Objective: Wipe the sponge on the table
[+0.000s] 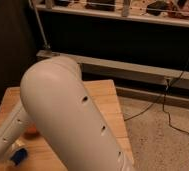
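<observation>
The table (105, 95) is a light wooden top of jointed planks, and my white arm (68, 115) covers most of it. A small dark-blue piece, apparently the sponge (18, 157), lies on the wood at the bottom left, partly hidden by the arm's lower link (5, 140). That link runs down to the left edge of the camera view. My gripper is partly in view at its end, held open above the table.
A small orange object (30, 131) peeks out beside the arm on the table. Behind the table stands a dark shelf unit with a metal base rail (138, 70). Speckled floor with black cables (173, 115) lies to the right.
</observation>
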Tool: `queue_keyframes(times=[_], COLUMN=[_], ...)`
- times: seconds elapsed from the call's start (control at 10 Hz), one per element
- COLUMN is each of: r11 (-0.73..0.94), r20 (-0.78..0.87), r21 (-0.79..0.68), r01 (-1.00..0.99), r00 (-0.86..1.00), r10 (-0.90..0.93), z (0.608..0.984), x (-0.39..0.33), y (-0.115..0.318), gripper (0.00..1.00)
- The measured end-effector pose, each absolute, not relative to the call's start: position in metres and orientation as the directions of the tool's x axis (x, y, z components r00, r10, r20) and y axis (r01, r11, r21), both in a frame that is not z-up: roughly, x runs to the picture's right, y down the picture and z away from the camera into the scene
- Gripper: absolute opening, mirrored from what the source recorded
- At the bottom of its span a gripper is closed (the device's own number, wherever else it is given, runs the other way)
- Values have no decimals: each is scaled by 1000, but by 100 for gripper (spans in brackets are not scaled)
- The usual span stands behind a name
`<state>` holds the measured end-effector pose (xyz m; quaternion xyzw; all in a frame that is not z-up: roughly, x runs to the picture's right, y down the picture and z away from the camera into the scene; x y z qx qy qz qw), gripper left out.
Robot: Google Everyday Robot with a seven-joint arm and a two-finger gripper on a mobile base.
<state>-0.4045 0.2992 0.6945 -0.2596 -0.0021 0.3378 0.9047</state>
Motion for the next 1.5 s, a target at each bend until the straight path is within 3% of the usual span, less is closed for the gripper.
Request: queue_keyframes(times=[0.8, 1.5], r11=[699, 685], r20=[-155, -267], r21=[-530, -506], r01=[-479, -524], r00=[866, 851], r10=[476, 453], z=[716, 717], x=[-448, -422], y=[313, 321], gripper=[65, 65])
